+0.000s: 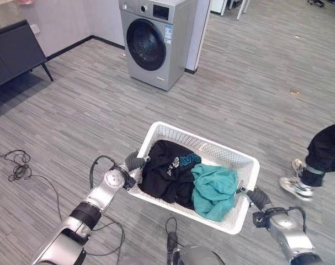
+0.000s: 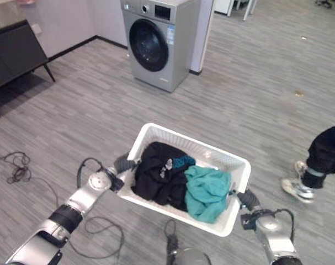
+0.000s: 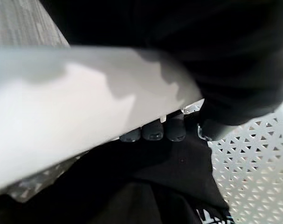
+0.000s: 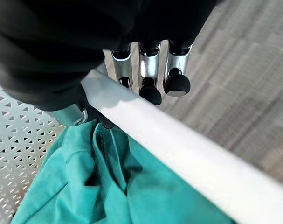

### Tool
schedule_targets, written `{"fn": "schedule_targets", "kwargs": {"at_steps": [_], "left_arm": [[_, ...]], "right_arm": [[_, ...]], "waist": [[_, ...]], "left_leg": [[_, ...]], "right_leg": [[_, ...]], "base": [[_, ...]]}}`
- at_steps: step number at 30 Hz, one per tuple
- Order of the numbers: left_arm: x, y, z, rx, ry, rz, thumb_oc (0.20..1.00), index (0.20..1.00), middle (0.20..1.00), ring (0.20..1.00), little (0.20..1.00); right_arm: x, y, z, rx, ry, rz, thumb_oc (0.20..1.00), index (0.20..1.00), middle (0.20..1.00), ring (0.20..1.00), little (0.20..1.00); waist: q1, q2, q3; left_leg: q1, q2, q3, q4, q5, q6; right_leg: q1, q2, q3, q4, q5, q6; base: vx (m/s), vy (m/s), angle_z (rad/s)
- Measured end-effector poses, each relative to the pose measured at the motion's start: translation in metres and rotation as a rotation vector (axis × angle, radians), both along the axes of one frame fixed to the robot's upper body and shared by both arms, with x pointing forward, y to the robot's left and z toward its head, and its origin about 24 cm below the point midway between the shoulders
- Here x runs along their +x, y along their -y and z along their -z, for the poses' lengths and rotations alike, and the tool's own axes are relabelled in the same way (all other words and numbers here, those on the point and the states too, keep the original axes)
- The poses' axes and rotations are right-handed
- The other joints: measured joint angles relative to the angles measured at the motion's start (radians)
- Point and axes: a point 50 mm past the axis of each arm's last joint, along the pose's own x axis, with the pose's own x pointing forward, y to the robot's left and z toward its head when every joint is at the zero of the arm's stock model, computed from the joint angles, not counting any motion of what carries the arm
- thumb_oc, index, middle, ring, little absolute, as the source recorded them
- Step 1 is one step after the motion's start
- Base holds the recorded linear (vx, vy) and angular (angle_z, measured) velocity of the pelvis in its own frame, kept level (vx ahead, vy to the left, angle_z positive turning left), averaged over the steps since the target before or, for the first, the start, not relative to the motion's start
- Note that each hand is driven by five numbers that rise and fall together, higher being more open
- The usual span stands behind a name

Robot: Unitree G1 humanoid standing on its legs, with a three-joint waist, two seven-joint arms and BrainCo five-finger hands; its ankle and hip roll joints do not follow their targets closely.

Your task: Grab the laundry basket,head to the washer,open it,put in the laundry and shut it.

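- Grey plank flooring (image 1: 250,77) runs across the room, with open floor between the basket and the washer.
- One silver washer (image 1: 153,40) stands against the far wall, its round dark door shut; its top edge is cut off.
- One white perforated laundry basket (image 1: 222,153) is held up between both hands, well apart from the washer.
- Two garments lie inside it: a black garment (image 1: 166,174) toward the robot's left and a teal garment (image 1: 214,190) beside it, touching.
- Left hand (image 1: 135,162): fingers (image 3: 154,133) curled over the rim, thumb inside, gripping; the rim hides most of the fingers.
- Right hand (image 1: 259,197): fingers (image 4: 149,91) hooked outside the rim, thumb inside by the teal cloth, gripping.
- One dark cabinet (image 1: 12,52) sits at the far left, partly cut off.
- A person's leg and shoe (image 1: 313,165) stand at the right edge, the rest out of frame.
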Motion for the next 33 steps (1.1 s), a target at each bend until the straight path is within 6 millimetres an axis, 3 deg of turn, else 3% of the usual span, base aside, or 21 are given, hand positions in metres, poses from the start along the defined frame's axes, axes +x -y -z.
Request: {"fn": "schedule_targets", "kwargs": {"at_steps": [2, 4, 6, 7, 9, 10, 11, 14, 16, 17, 18, 19, 21, 22, 24, 26, 27, 28, 29, 31, 33], "left_arm": [[0.000, -0.003, -0.004, 0.010, 0.011, 0.006, 0.200, 0.200, 0.200, 0.200, 0.200], [-0.001, -0.003, -0.003, 0.011, 0.009, 0.004, 0.200, 0.200, 0.200, 0.200, 0.200], [-0.002, -0.003, -0.002, 0.008, 0.002, 0.004, 0.200, 0.200, 0.200, 0.200, 0.200], [-0.001, -0.004, -0.003, 0.009, 0.008, 0.001, 0.200, 0.200, 0.200, 0.200, 0.200], [-0.002, -0.007, 0.000, 0.020, -0.003, -0.018, 0.200, 0.200, 0.200, 0.200, 0.200], [-0.002, -0.008, 0.001, 0.020, -0.003, -0.021, 0.200, 0.200, 0.200, 0.200, 0.200], [-0.002, -0.010, 0.001, 0.025, -0.003, -0.025, 0.200, 0.200, 0.200, 0.200, 0.200], [-0.002, -0.009, 0.000, 0.025, 0.000, -0.024, 0.200, 0.200, 0.200, 0.200, 0.200], [0.002, -0.007, 0.001, 0.035, -0.006, -0.013, 0.200, 0.200, 0.200, 0.200, 0.200], [-0.002, -0.017, 0.008, 0.025, -0.027, -0.066, 0.200, 0.200, 0.200, 0.200, 0.200], [-0.005, -0.025, 0.013, 0.049, -0.055, -0.084, 0.200, 0.200, 0.200, 0.200, 0.200], [-0.005, -0.027, 0.012, 0.048, -0.055, -0.079, 0.200, 0.200, 0.200, 0.200, 0.200], [-0.005, -0.029, 0.013, 0.044, -0.061, -0.087, 0.200, 0.200, 0.200, 0.200, 0.200], [-0.005, -0.027, 0.011, 0.040, -0.054, -0.074, 0.200, 0.200, 0.200, 0.200, 0.200], [-0.004, -0.025, 0.009, 0.034, -0.042, -0.077, 0.200, 0.200, 0.200, 0.200, 0.200], [-0.003, -0.026, 0.006, 0.039, -0.031, -0.073, 0.200, 0.200, 0.200, 0.200, 0.200], [-0.001, -0.025, 0.004, 0.039, -0.024, -0.071, 0.200, 0.200, 0.200, 0.200, 0.200], [0.002, -0.026, 0.000, 0.042, -0.009, -0.074, 0.200, 0.200, 0.200, 0.200, 0.200], [0.001, -0.026, 0.000, 0.043, -0.009, -0.076, 0.200, 0.200, 0.200, 0.200, 0.200], [0.001, -0.028, 0.000, 0.045, -0.007, -0.082, 0.200, 0.200, 0.200, 0.200, 0.200], [0.002, -0.030, -0.006, 0.051, 0.014, -0.075, 0.200, 0.200, 0.200, 0.200, 0.200]], "right_arm": [[0.001, -0.003, 0.000, 0.006, 0.007, 0.004, 0.200, 0.200, 0.200, 0.200, 0.200], [0.002, -0.004, -0.002, 0.005, 0.018, 0.010, 0.200, 0.200, 0.200, 0.200, 0.200], [0.001, -0.004, -0.001, 0.004, 0.016, 0.014, 0.200, 0.200, 0.200, 0.200, 0.200], [0.006, -0.003, -0.004, 0.000, 0.027, 0.009, 0.200, 0.200, 0.200, 0.200, 0.200], [0.010, -0.007, 0.000, -0.006, 0.008, -0.007, 0.200, 0.200, 0.200, 0.200, 0.200], [0.009, -0.007, 0.001, -0.007, 0.001, -0.009, 0.200, 0.200, 0.200, 0.200, 0.200], [0.008, -0.009, 0.002, -0.005, -0.004, -0.017, 0.200, 0.200, 0.200, 0.200, 0.200], [0.007, -0.009, 0.001, -0.009, -0.002, -0.022, 0.200, 0.200, 0.200, 0.200, 0.200], [0.012, -0.015, 0.008, -0.010, -0.028, -0.021, 0.200, 0.200, 0.200, 0.200, 0.200], [0.027, -0.021, 0.011, -0.008, -0.044, -0.030, 0.200, 0.200, 0.200, 0.200, 0.200], [0.031, -0.023, 0.005, -0.013, -0.025, -0.044, 0.200, 0.200, 0.200, 0.200, 0.200], [0.030, -0.023, 0.004, -0.014, -0.020, -0.054, 0.200, 0.200, 0.200, 0.200, 0.200], [0.022, -0.028, 0.011, -0.022, -0.047, -0.073, 0.200, 0.200, 0.200, 0.200, 0.200], [0.014, -0.027, 0.014, -0.022, -0.055, -0.079, 0.200, 0.200, 0.200, 0.200, 0.200], [0.014, -0.028, 0.014, -0.016, -0.049, -0.074, 0.200, 0.200, 0.200, 0.200, 0.200], [0.015, -0.028, 0.011, -0.016, -0.038, -0.077, 0.200, 0.200, 0.200, 0.200, 0.200], [0.016, -0.029, 0.010, -0.014, -0.032, -0.080, 0.200, 0.200, 0.200, 0.200, 0.200], [0.016, -0.030, 0.010, -0.008, -0.028, -0.074, 0.200, 0.200, 0.200, 0.200, 0.200], [0.016, -0.030, 0.010, -0.002, -0.024, -0.068, 0.200, 0.200, 0.200, 0.200, 0.200], [0.017, -0.032, 0.010, 0.008, -0.018, -0.061, 0.200, 0.200, 0.200, 0.200, 0.200], [0.016, -0.033, 0.009, 0.014, -0.012, -0.065, 0.200, 0.200, 0.200, 0.200, 0.200]], "waist": [[0.020, -0.048, 0.017], [0.033, -0.073, 0.034], [0.053, -0.069, 0.044], [0.068, -0.053, 0.056], [0.092, -0.026, 0.068], [0.093, -0.022, 0.070], [0.112, -0.013, 0.071], [0.101, -0.016, 0.072], [0.110, -0.029, 0.074], [0.144, -0.040, 0.081], [0.168, -0.021, 0.082], [0.162, -0.013, 0.085], [0.170, -0.024, 0.072], [0.161, -0.021, 0.032], [0.164, -0.035, 0.024], [0.161, -0.028, 0.020], [0.154, -0.028, 0.020], [0.151, -0.028, 0.020], [0.151, -0.027, 0.021], [0.147, -0.018, 0.024], [0.128, 0.002, 0.024]], "left_leg": [[-0.135, 0.004, 0.038, 0.019, -0.011, 0.017], [-0.196, -0.001, 0.084, -0.113, -0.034, 0.012], [-0.216, -0.037, 0.136, -0.444, -0.028, -0.018], [-0.204, -0.048, 0.170, -0.678, 0.002, -0.048], [-0.186, -0.073, 0.168, -0.860, 0.042, -0.066], [-0.174, -0.077, 0.164, -0.897, 0.047, -0.063], [-0.186, -0.085, 0.168, -0.870, 0.069, -0.064], [-0.172, -0.102, 0.171, -0.796, 0.074, -0.059], [-0.171, -0.152, 0.107, -0.746, 0.049, -0.062], [-0.139, -0.137, 0.118, -0.754, 0.051, -0.046], [-0.136, -0.142, 0.119, -0.758, 0.070, -0.040], [-0.138, -0.150, 0.120, -0.740, 0.069, -0.038], [-0.116, -0.157, 0.167, -0.699, 0.053, -0.013], [-0.107, -0.159, 0.177, -0.736, 0.074, -0.008], [-0.072, -0.193, 0.230, -0.752, 0.101, 0.058], [-0.030, -0.228, 0.237, -0.781, 0.086, 0.096], [-0.010, -0.245, 0.235, -0.795, 0.076, 0.109], [0.035, -0.270, 0.234, -0.809, 0.048, 0.134], [0.050, -0.278, 0.234, -0.805, 0.035, 0.140], [0.102, -0.291, 0.229, -0.814, 0.011, 0.157], [0.140, -0.289, 0.199, -0.846, 0.004, 0.153]], "right_leg": [[0.023, -0.001, -0.013, -0.010, -0.011, -0.017], [0.052, 0.002, -0.014, -0.039, -0.013, -0.014], [0.090, 0.007, -0.009, -0.088, -0.029, 0.032], [0.103, 0.019, -0.010, -0.107, -0.013, 0.039], [0.165, 0.046, 0.018, -0.156, -0.020, 0.052], [0.175, 0.050, 0.016, -0.158, -0.006, 0.031], [0.189, 0.058, 0.028, -0.161, -0.005, 0.023], [0.210, 0.052, 0.033, -0.179, -0.007, 0.020], [0.227, 0.045, 0.082, -0.187, -0.057, 0.034], [0.228, 0.043, 0.154, -0.148, -0.063, 0.032], [0.261, 0.043, 0.170, -0.156, -0.089, 0.059], [0.286, 0.038, 0.167, -0.159, -0.114, 0.074], [0.322, 0.004, 0.172, -0.105, -0.179, 0.069], [0.315, -0.012, 0.163, -0.065, -0.229, 0.095], [0.275, -0.067, 0.166, 0.061, -0.293, 0.158], [0.245, -0.107, 0.166, 0.162, -0.271, 0.220], [0.203, -0.121, 0.171, 0.278, -0.270, 0.244], [0.089, -0.157, 0.169, 0.548, -0.229, 0.300], [0.063, -0.169, 0.174, 0.618, -0.215, 0.309], [-0.003, -0.205, 0.165, 0.723, -0.208, 0.295], [-0.067, -0.220, 0.131, 0.641, -0.225, 0.270]], "base": [[0.17, -0.114, 0.28], [0.25, 0.001, 0.17], [0.33, 0.047, 0.04], [0.23, 0.040, -0.20], [0.11, 0.021, -0.28], [0.00, 0.000, -0.36], [0.00, 0.000, -0.40], [0.45, 0.100, -0.19], [0.91, 0.250, -0.32], [0.61, 0.214, -1.17], [0.65, 0.233, -1.03], [0.78, 0.293, -0.48], [0.33, 0.161, -0.02], [0.26, 0.134, 0.23], [0.28, 0.157, -0.04], [0.28, 0.170, -0.11], [0.32, 0.214, 0.15], [0.32, 0.207, 0.19], [0.36, 0.185, 0.19], [0.24, 0.069, 0.12], [0.25, 0.005, 0.28]]}}
